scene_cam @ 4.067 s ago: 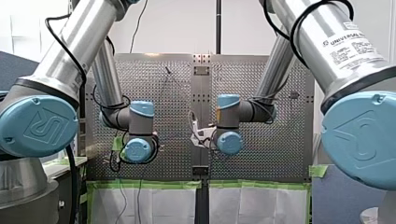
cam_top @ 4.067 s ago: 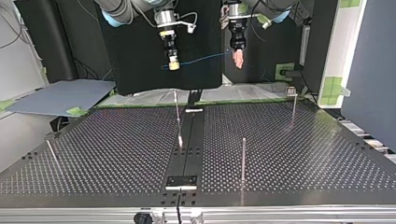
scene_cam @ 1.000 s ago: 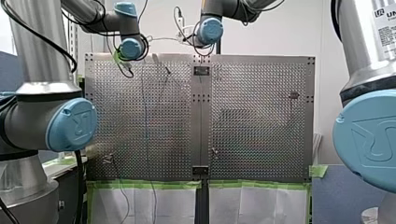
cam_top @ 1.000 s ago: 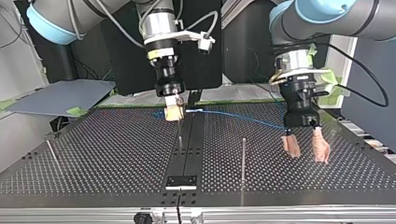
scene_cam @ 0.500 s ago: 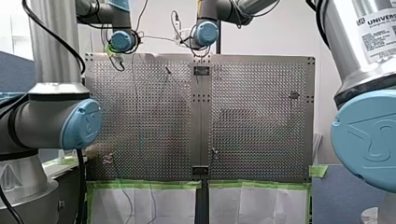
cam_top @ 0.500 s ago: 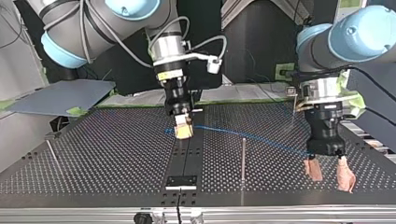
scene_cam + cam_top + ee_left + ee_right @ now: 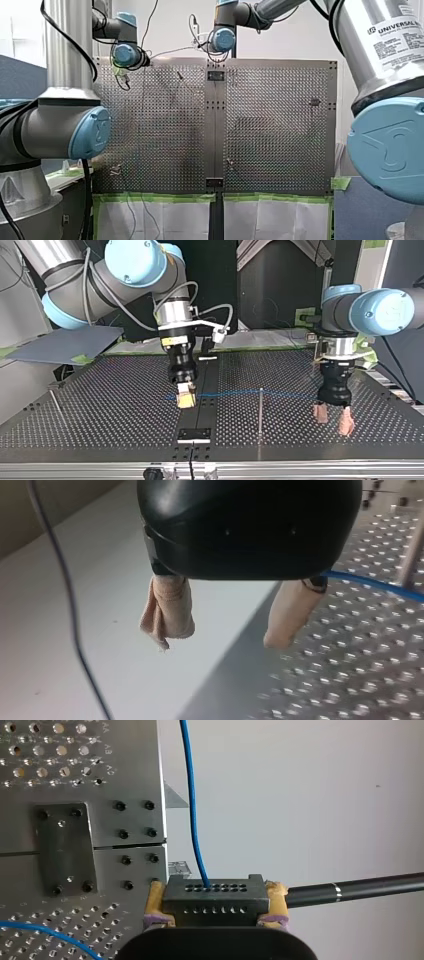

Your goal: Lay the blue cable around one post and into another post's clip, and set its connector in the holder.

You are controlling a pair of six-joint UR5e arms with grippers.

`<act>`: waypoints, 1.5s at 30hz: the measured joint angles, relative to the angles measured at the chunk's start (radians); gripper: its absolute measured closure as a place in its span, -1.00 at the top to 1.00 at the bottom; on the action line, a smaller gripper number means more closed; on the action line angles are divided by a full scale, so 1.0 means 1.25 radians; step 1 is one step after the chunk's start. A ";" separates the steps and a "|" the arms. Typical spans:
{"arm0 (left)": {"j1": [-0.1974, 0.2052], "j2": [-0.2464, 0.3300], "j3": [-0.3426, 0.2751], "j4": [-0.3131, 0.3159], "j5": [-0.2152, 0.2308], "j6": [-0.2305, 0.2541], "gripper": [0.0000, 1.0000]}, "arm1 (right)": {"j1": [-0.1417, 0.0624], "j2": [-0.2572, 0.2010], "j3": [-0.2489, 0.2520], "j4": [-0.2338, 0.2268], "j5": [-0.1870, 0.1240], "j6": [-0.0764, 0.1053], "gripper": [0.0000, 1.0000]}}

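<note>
In the top view my right gripper (image 7: 186, 401) hangs low over the table's middle strip, its yellow pads shut on the black connector (image 7: 212, 899). The blue cable (image 7: 235, 395) runs level from there past a thin upright post (image 7: 260, 412) to my left gripper (image 7: 333, 424). Whether it passes in front of or behind the post I cannot tell. My left gripper (image 7: 220, 640) is open, its beige fingers (image 7: 167, 607) spread, and the cable (image 7: 372, 582) passes by the base of one finger. The holder plate (image 7: 195, 434) lies just ahead of the connector, near the table's front edge.
The perforated table (image 7: 110, 405) carries another thin post (image 7: 56, 405) at the top view's left. A black rod (image 7: 360, 887) sticks out beside the connector in the right wrist view. A grey board (image 7: 65, 342) lies beyond the table's far left corner.
In the top view my right gripper has come down and nearer with the connector. My left gripper has shifted left, still open. The cable now hangs level and crosses the post.
</note>
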 joint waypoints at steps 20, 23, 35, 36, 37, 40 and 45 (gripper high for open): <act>-0.002 -0.113 0.012 0.078 0.113 -0.045 1.00 | -0.056 0.057 -0.051 0.025 -0.006 0.021 -1.00; -0.005 -0.129 0.012 0.075 0.115 -0.036 1.00 | -0.067 0.059 -0.051 0.035 -0.005 0.023 -1.00; -0.020 -0.158 0.011 0.064 0.107 -0.018 1.00 | -0.110 0.085 -0.019 0.101 0.031 0.076 -1.00; -0.021 -0.160 0.011 0.063 0.106 -0.017 1.00 | -0.116 0.084 -0.012 0.100 0.032 0.083 -1.00; -0.024 -0.163 0.011 0.063 0.105 -0.017 1.00 | -0.121 0.084 -0.006 0.098 0.033 0.089 -1.00; -0.030 -0.174 0.011 0.062 0.104 -0.015 1.00 | -0.144 0.083 0.018 0.081 0.034 0.112 -1.00; -0.041 -0.187 0.011 0.059 0.103 -0.012 1.00 | -0.181 0.081 0.056 0.045 0.026 0.150 -1.00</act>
